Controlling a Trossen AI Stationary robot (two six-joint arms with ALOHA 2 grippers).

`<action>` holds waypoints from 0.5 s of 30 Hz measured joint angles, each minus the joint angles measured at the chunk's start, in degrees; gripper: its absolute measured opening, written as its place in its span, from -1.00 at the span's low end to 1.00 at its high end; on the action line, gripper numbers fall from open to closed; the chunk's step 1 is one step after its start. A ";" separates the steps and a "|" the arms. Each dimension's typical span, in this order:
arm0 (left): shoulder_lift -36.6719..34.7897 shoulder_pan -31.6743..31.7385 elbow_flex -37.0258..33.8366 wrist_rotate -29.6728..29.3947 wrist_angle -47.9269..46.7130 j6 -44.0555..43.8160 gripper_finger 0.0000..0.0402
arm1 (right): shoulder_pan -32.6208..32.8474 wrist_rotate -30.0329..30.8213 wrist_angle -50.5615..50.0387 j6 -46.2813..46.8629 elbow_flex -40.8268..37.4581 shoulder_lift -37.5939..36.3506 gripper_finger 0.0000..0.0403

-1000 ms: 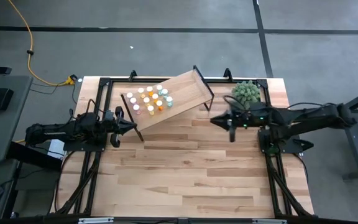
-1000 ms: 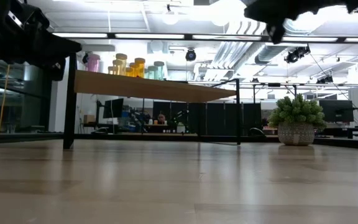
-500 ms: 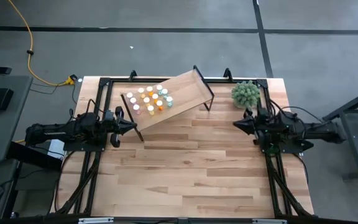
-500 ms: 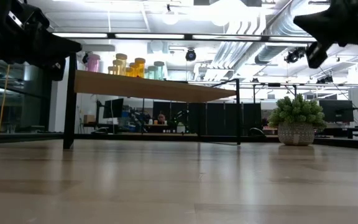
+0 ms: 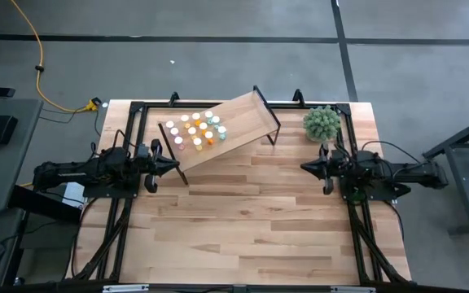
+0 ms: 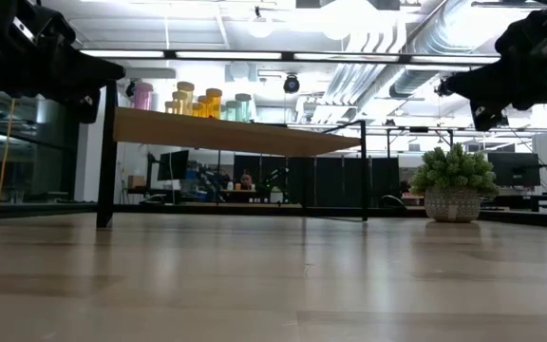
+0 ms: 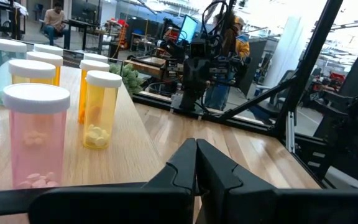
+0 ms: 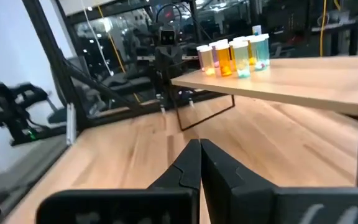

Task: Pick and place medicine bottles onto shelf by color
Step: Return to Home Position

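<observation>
Every one of the medicine bottles (image 5: 195, 130) stands clustered at the left end of the shelf (image 5: 247, 114), and none shows loose on the bench (image 5: 251, 236). So the sorting looks finished, with only parking to go. The right pincer (image 5: 304, 168) sits folded in at the right edge, fingers pressed together, empty. The left pincer (image 5: 176, 166) waits just beside the shelf's near corner, likewise closed on nothing.

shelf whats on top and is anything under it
On the shelf, medicine bottles cluster at one end; the rest is bare. Under it, the low view shows only tabletop between the black legs; from above the plank hides that.
</observation>
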 joint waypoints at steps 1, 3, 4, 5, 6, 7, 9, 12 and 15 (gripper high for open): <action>0.00 -0.02 0.00 0.02 0.00 0.00 -0.98 | 0.00 0.02 0.01 -1.09 0.00 0.18 -1.00; 0.00 -0.01 0.00 0.00 0.00 0.00 -0.98 | 0.00 -0.11 -0.01 -4.24 0.00 0.42 -1.00; 0.00 -0.02 0.00 0.01 0.00 0.00 -0.98 | 0.00 -0.11 -0.02 -5.13 0.00 0.49 -1.00; 0.00 -0.01 0.00 0.00 0.00 0.00 -0.98 | 0.00 -0.11 -0.03 -5.43 0.00 0.53 -1.00; 0.00 -0.02 0.00 0.00 0.00 0.00 -0.98 | 0.00 -0.11 -0.03 -5.34 0.00 0.54 -1.00; 0.00 0.00 0.00 0.02 0.00 0.00 -0.98 | 0.00 -0.11 -0.03 -4.72 0.00 0.53 -1.00; 0.00 -0.02 0.00 0.00 0.00 0.00 -0.98 | 0.00 -0.13 -0.03 -3.00 0.00 0.53 -1.00; 0.00 -0.01 0.00 0.01 0.00 0.00 -0.98 | 0.00 -0.15 -0.05 0.48 0.00 0.55 -1.00; 0.00 -0.02 0.00 0.02 0.00 0.00 -0.98 | 0.00 -0.19 -0.06 3.65 0.00 0.57 -1.00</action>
